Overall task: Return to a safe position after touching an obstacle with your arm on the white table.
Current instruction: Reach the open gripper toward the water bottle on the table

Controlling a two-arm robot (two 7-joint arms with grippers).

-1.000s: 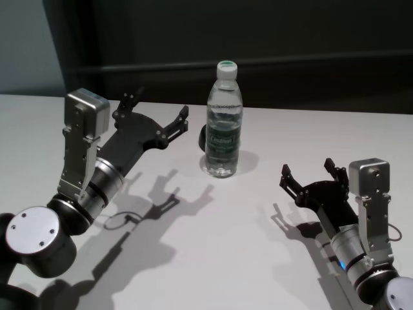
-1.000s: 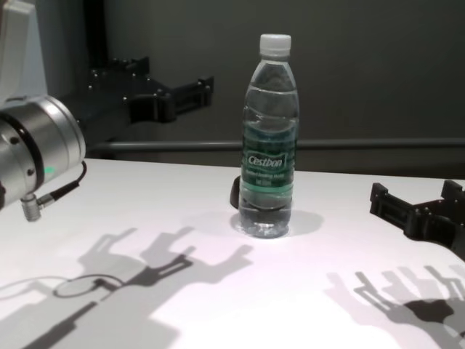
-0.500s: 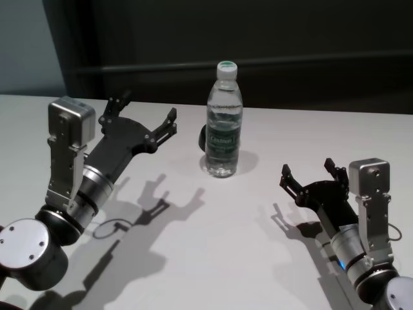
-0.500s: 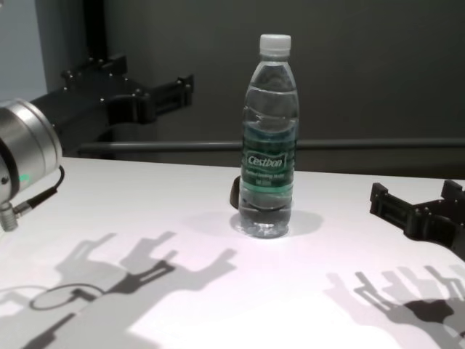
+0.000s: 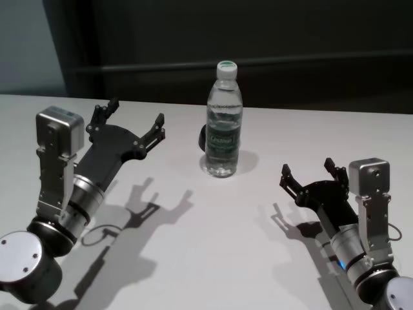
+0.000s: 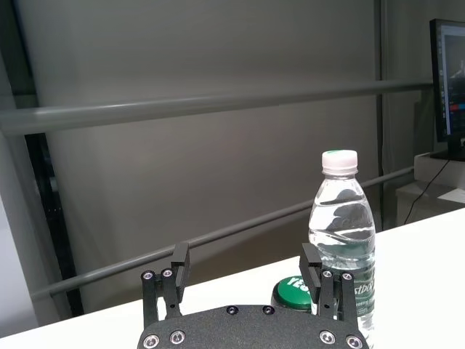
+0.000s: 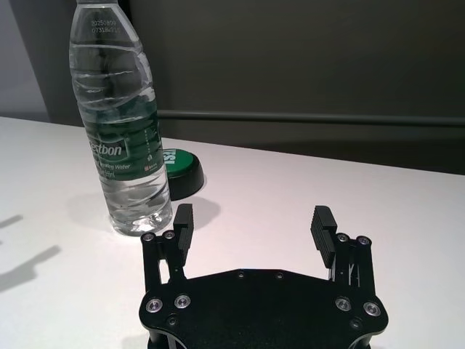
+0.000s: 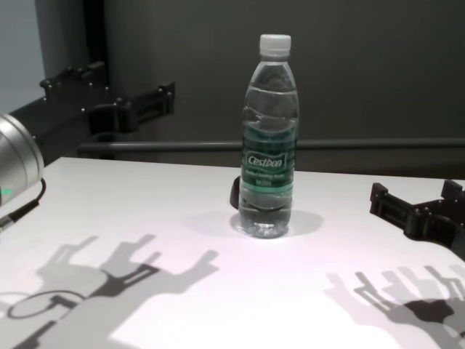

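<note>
Dark grey wall panels and a horizontal rail close the scene behind the wide, plain white matte desk (image 5: 213,239). Near its far middle stands the tall clear plastic water bottle with a white screw cap and a green label (image 5: 223,121), upright, with its long axis vertical and the cap pointing straight up. A round green and black button-like disc (image 7: 179,171) lies just behind it.

The bottle looks nearly full, so I judge it fairly heavy for its narrow base, and easy to tip if it is pushed high up. Its thin walls should give under pressure and its surface is smooth; the labelled waist would be the firmest place to hold it.

The left pincer (image 5: 126,121) hovers above the desk to the left of the bottle, apart from it, with its fingers spread wide and nothing between them. The right pincer (image 5: 308,171) rests low at the near right, well apart from the bottle, also wide open and empty.
</note>
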